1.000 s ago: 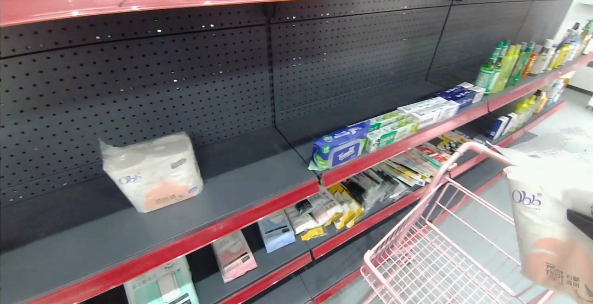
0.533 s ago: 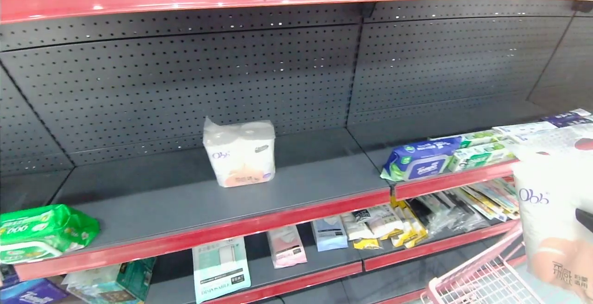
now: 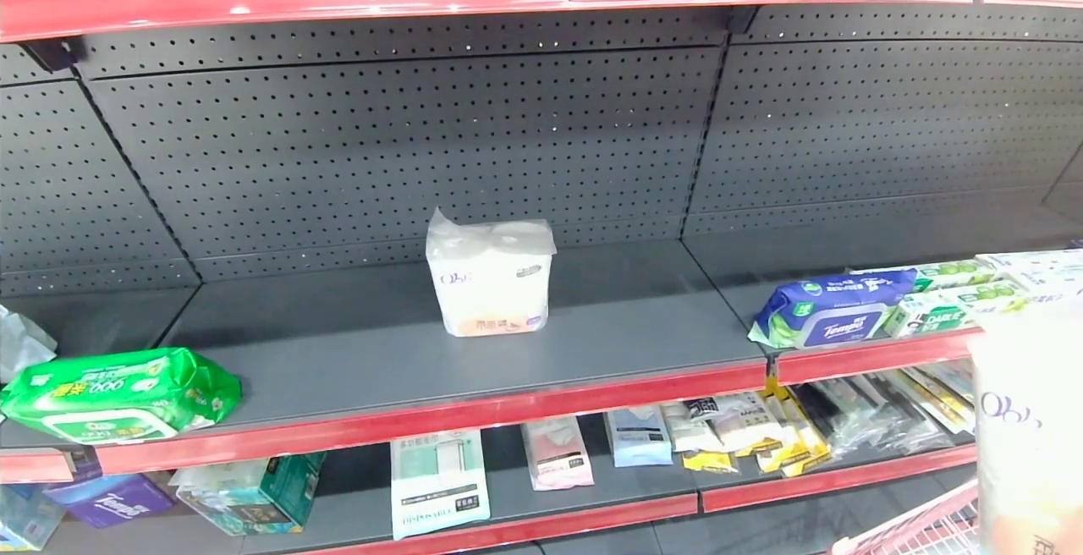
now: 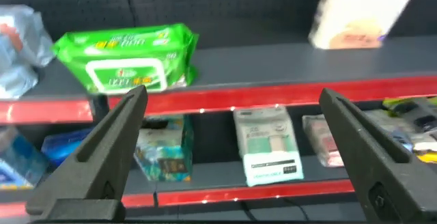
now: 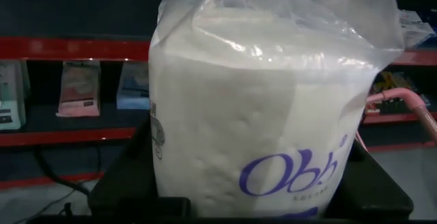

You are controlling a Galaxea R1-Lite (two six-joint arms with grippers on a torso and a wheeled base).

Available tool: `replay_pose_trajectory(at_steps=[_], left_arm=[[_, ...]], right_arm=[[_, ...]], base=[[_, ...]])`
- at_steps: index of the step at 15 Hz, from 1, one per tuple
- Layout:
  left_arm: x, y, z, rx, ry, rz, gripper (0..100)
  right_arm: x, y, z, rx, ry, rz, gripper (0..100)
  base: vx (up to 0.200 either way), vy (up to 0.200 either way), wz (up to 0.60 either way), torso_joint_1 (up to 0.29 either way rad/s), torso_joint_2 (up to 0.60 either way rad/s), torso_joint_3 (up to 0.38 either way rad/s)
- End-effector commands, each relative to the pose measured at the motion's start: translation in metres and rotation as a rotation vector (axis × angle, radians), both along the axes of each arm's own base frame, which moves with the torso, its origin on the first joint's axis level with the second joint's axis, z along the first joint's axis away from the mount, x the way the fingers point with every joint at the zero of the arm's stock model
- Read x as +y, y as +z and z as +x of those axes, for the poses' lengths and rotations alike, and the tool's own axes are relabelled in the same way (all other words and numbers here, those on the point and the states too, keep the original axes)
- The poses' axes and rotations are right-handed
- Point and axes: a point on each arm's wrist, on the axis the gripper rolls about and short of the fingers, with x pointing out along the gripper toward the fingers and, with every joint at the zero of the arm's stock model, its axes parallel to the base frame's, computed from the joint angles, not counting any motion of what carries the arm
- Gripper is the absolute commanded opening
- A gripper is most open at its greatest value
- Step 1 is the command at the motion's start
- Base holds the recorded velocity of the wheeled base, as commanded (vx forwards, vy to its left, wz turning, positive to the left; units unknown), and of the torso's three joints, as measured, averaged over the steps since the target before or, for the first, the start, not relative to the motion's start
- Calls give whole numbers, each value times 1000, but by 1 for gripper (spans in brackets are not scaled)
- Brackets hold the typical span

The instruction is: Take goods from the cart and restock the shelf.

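While the shelved tissue pack (image 3: 491,280) stands upright near the middle of the grey shelf (image 3: 364,352), close to the perforated back panel, a second one, the held tissue pack (image 3: 1028,428), hangs far to the right of it and nearer the camera, out in front of the shelf edge. The right gripper (image 5: 252,197) grasps this held tissue pack (image 5: 273,115), its dark fingers pressed against both sides of the plastic wrap. The pink wire cart (image 3: 914,530) shows below and to the right of the shelved tissue pack, under the held one. The left gripper (image 4: 233,94) is released, its two fingers spread wide with nothing between them, and it sits in front of the shelf, lower than the shelved tissue pack (image 4: 358,12) and to its left. A green wipes pack (image 3: 118,394) lies flat on the same board well to the left of the shelved tissue pack, by the red front edge; a blue wipes pack (image 3: 833,310) lies well to its right on the neighbouring board. Small flat packets rest on the lower shelf (image 3: 508,504) beneath it.
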Motion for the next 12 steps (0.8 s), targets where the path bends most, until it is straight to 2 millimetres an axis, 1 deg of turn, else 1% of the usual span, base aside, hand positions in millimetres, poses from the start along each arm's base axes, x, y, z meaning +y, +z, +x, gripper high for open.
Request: replay_pose_trajectory(at_steps=[1, 2, 3, 4, 5, 7, 9, 10, 11, 12], left_arm=[[4, 101, 27, 52, -24, -36, 100], [7, 126, 48, 94, -27, -50, 100], [8, 126, 62, 150, -27, -48, 100], [12, 121, 89, 255, -29, -19, 100], [15, 117, 111, 308, -42, -2, 100], [18, 115, 158, 347, -75, 38, 100], [18, 115, 158, 347, -75, 38, 100], [19, 88, 224, 370, -371, 4, 100], [18, 78, 241, 381, -496, 22, 100], [19, 71, 253, 384, -557, 45, 100]], right_arm=[[-3, -14, -20, -72, 10, 8, 0], [-3, -16, -22, -73, 8, 8, 0], [-3, -16, -22, -73, 9, 6, 0], [-3, -13, -21, -75, 7, 6, 0], [-3, -14, -21, -73, -1, 1, 0], [-3, -17, -23, -80, 12, 7, 0], [-3, -17, -23, -80, 12, 7, 0], [-2, -23, -25, -72, 70, 29, 0], [-2, -24, -25, -65, 44, 26, 0], [-2, -25, -25, -59, 29, 23, 0]], base=[[0, 0, 0, 0, 0, 0], [0, 0, 0, 0, 0, 0], [0, 0, 0, 0, 0, 0], [0, 0, 0, 0, 0, 0], [0, 0, 0, 0, 0, 0], [0, 0, 0, 0, 0, 0], [0, 0, 0, 0, 0, 0], [0, 0, 0, 0, 0, 0], [0, 0, 0, 0, 0, 0], [0, 0, 0, 0, 0, 0]])
